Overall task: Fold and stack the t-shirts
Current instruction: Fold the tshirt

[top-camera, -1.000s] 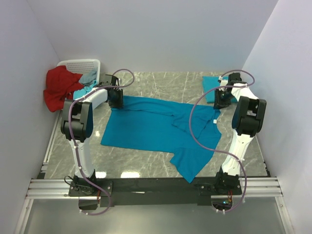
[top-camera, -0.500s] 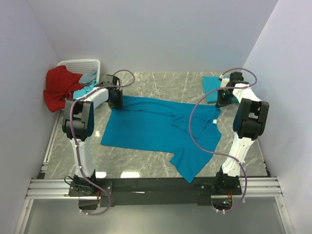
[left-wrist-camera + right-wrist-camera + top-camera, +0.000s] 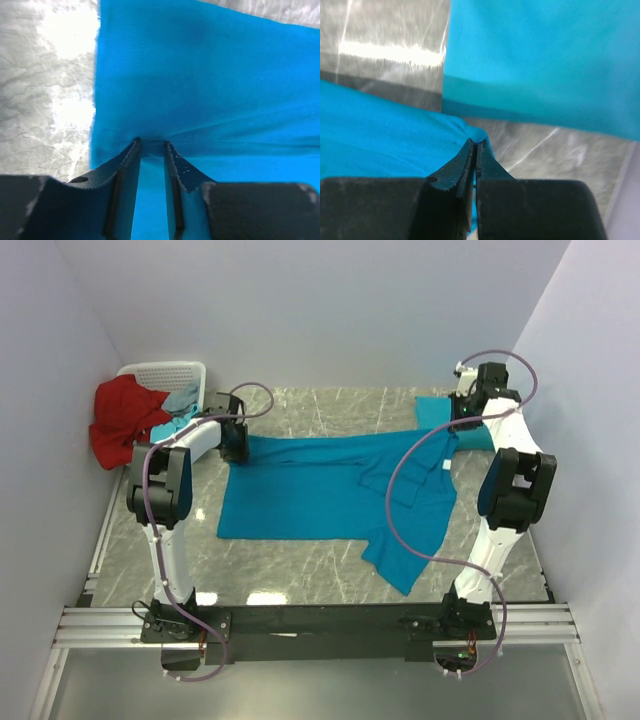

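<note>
Evidently the shirt [image 3: 310, 495] is stretched flat over the counter [image 3: 300, 565] for folding: its far-left edge lies under the part-open left jaws, its far-right corner is pinched in the right jaws, pressed together. A folded shirt [image 3: 432, 410] lies beside them, likely as the stack's base.

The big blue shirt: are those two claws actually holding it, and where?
Only the right one. The left gripper is still part open over the spread t-shirt at its far left corner; the right gripper is shut on its far right corner.
</note>
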Robot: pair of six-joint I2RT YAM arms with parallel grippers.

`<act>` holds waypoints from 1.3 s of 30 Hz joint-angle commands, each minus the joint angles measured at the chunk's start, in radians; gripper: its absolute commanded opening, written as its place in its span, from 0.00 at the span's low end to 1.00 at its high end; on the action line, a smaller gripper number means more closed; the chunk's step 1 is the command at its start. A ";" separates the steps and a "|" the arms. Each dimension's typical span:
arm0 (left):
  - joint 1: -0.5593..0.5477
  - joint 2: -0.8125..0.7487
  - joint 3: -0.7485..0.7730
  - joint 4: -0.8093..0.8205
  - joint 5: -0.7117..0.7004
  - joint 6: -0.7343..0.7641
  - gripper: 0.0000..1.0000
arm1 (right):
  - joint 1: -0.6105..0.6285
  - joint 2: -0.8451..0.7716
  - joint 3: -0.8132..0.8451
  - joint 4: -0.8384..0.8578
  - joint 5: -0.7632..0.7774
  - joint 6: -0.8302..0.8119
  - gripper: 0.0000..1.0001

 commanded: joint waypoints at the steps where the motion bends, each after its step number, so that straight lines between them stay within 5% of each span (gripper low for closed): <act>1: 0.031 -0.002 0.054 -0.006 0.007 -0.020 0.31 | 0.013 0.035 0.164 0.021 0.072 -0.031 0.00; 10: 0.042 0.115 0.190 0.000 0.081 -0.086 0.29 | 0.050 0.238 0.484 -0.023 0.138 -0.031 0.01; 12: 0.040 0.120 0.219 -0.005 0.083 -0.096 0.29 | 0.059 0.279 0.512 -0.012 0.187 -0.025 0.26; 15: 0.042 0.047 0.203 0.029 0.084 -0.080 0.29 | 0.066 0.261 0.491 0.049 0.281 -0.007 0.80; 16: 0.040 0.017 0.190 0.061 0.087 -0.074 0.31 | 0.064 0.238 0.430 0.081 0.304 -0.007 0.84; 19: 0.040 -0.110 0.143 0.108 0.141 -0.039 0.37 | 0.062 0.129 0.312 0.175 0.323 -0.020 0.85; 24: 0.022 -0.357 0.025 0.196 0.221 0.044 0.43 | 0.069 -0.075 0.151 0.160 0.080 -0.069 0.87; 27: 0.026 -0.505 -0.134 0.312 0.288 0.043 0.68 | 0.064 -0.259 -0.056 0.200 -0.210 -0.143 0.88; 28: 0.029 -0.537 -0.180 0.355 0.294 0.033 0.92 | 0.064 -0.312 -0.187 0.227 -0.284 -0.166 0.88; 29: 0.034 -0.567 -0.228 0.395 0.299 0.009 0.99 | 0.061 -0.410 -0.257 0.275 -0.358 -0.192 0.88; 31: 0.041 -0.638 -0.339 0.474 0.345 0.004 0.99 | 0.062 -0.492 -0.433 0.303 -0.605 -0.301 0.89; 32: 0.042 -0.655 -0.363 0.481 0.409 0.035 0.99 | 0.061 -0.530 -0.475 0.209 -0.684 -0.369 0.89; 34: 0.023 -0.710 -0.443 0.498 0.463 0.138 0.98 | 0.079 -0.538 -0.489 -0.032 -0.728 -0.772 0.88; 36: -0.101 -0.797 -0.565 0.511 0.358 0.301 0.99 | 0.095 -0.503 -0.469 -0.338 -0.681 -1.069 0.77; 39: -0.293 -0.863 -0.706 0.430 0.232 0.652 0.96 | 0.076 -0.500 -0.489 -0.513 -0.656 -1.215 0.70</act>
